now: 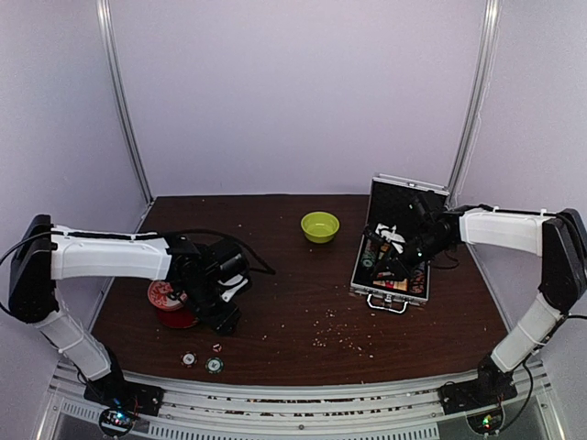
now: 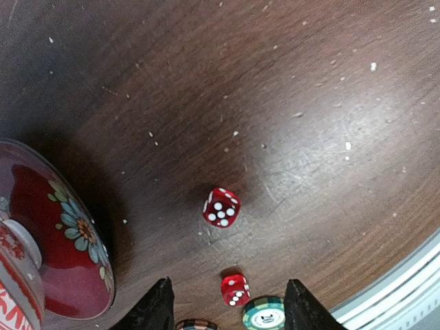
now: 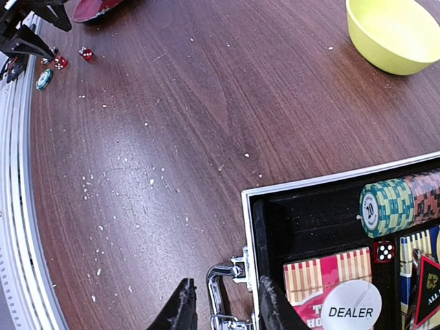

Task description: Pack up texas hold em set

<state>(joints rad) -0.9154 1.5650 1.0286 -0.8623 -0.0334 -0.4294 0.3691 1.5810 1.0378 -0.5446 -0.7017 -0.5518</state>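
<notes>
Left gripper (image 2: 230, 306): jaws spread, holding nothing, low over the table (image 2: 275, 103). One red die (image 2: 235, 289) lies between the fingertips, a second die (image 2: 221, 207) just beyond, and a green chip (image 2: 265, 315) beside the nearer die. The red patterned tin (image 2: 62, 254) sits to one side.
Right gripper (image 3: 223, 309): fingers slightly apart above the open silver case (image 3: 302, 220); they do not grip it.
Case contents: chip row (image 3: 399, 203), card deck (image 3: 323, 278), DEALER button (image 3: 352, 309), one die (image 3: 384, 251).
Lime-green bowl (image 3: 395, 34): near the case.
</notes>
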